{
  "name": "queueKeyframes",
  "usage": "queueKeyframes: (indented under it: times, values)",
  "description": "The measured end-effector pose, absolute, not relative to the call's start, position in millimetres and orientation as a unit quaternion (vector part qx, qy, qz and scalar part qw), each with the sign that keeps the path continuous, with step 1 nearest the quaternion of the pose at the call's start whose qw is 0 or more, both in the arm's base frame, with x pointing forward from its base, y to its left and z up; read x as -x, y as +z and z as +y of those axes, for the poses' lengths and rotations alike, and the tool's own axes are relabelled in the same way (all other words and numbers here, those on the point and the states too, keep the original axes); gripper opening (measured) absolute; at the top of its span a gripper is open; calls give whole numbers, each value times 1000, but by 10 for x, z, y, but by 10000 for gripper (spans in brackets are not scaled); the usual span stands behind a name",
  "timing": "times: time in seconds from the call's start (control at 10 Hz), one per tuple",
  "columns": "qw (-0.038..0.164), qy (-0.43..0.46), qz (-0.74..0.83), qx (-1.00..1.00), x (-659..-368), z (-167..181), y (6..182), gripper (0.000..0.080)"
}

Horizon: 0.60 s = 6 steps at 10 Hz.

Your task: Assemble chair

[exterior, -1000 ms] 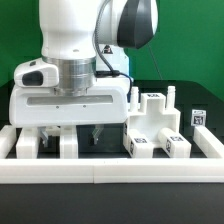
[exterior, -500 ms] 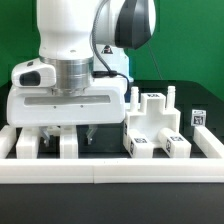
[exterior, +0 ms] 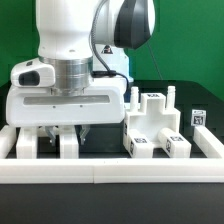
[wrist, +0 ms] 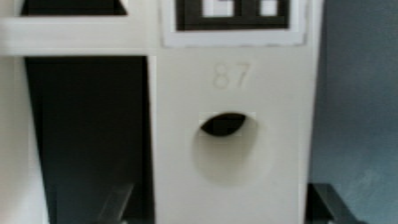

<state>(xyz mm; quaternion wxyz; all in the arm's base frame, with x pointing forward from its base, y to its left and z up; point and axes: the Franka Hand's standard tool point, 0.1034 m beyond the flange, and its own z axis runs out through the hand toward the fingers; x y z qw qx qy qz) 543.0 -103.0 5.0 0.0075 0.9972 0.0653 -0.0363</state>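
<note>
The fingers are clenched on a bar of the white chair frame, which sits on the table straight below them at the exterior view's left, its long axis crossing their closing line, the other chair pieces well apart rightward.

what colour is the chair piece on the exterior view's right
Matte white chair piece, with small black-and-white square tags; shows best in the exterior view.
</note>
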Motion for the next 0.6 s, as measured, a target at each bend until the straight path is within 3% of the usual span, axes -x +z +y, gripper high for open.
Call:
queueKeyframes:
  times: [0.2, 0.6]
  values:
    - [7, -38, 59, -997, -5429, -1033, 61, 287]
    - [-1, -27, 13, -1000, -5499, -926, 482, 288]
